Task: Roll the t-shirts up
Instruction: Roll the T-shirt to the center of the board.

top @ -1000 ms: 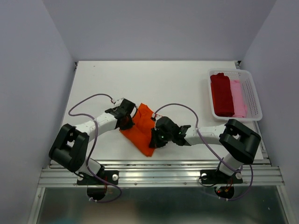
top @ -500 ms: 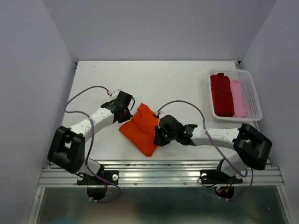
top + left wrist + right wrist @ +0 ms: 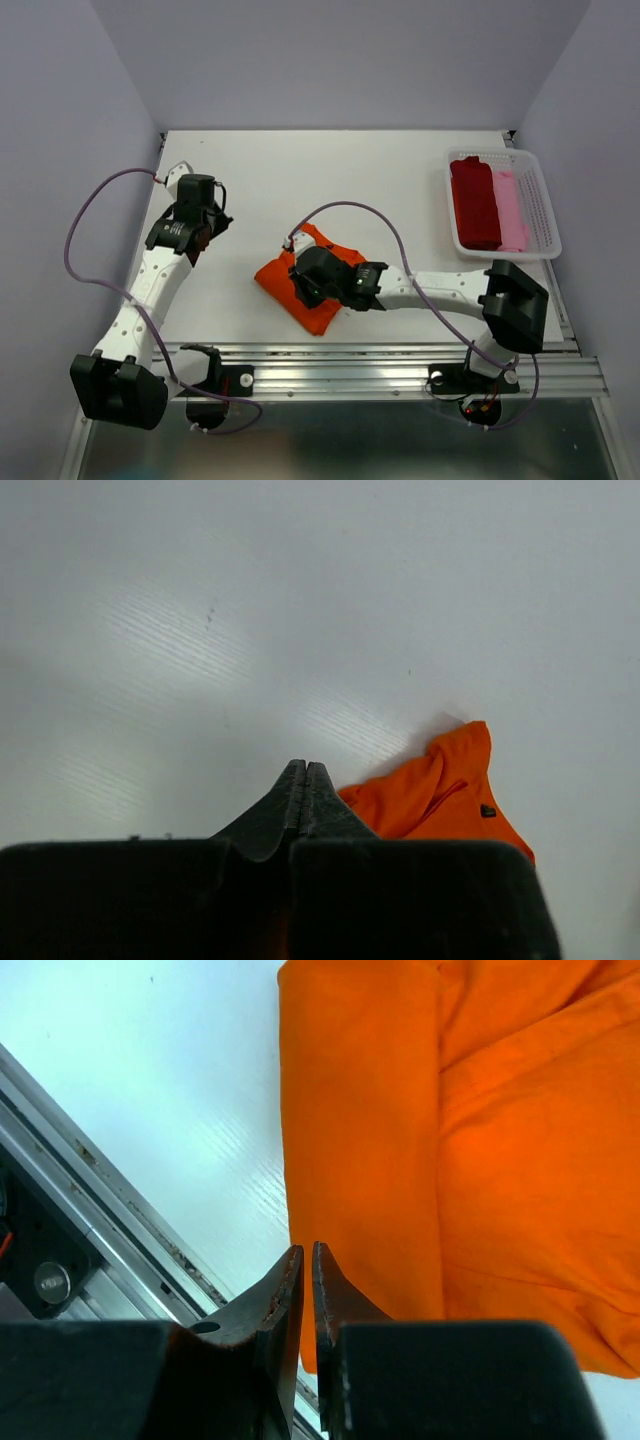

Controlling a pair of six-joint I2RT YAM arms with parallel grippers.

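The bright orange t-shirt lies folded in a bundle at the table's front middle. It also shows in the right wrist view and in the left wrist view. My right gripper hovers over the shirt's near-left edge with its jaws nearly together and nothing between them. My left gripper is shut and empty, far to the left of the shirt above bare table. A dark red t-shirt and a pale pink t-shirt lie rolled in the basket.
The white lattice basket stands at the table's right edge. The metal front rail runs just below the orange shirt and shows in the right wrist view. Grey walls enclose the table on three sides.
My left arm has let go of the orange shirt's left end and swung away to the far left. My right gripper has moved left across the shirt, which lies as before.
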